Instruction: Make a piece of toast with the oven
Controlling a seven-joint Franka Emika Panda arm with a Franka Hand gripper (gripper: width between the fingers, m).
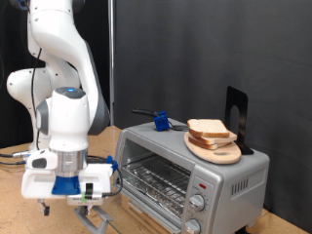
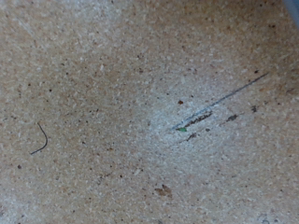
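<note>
A dark curtain backs a pale, speckled wooden table (image 1: 19, 210). Toward the exterior view's right stands the small boxy silver oven (image 1: 185, 175) with a glass door, a wire rack inside, two round knobs and a red light on its front panel. On its top rests a round wooden board (image 1: 216, 150), and on that board lies a small stack of toast (image 1: 208, 130), pale bread with a tan-brown crust. A black-handled utensil (image 1: 156, 120) with a blue block on it lies on the oven top, beside the board. The white arm's hand (image 1: 93, 216) hangs low over the table, left of the oven; its fingers are spread wide open. The wrist view shows only bare, scratched table surface (image 2: 112, 112).
</note>
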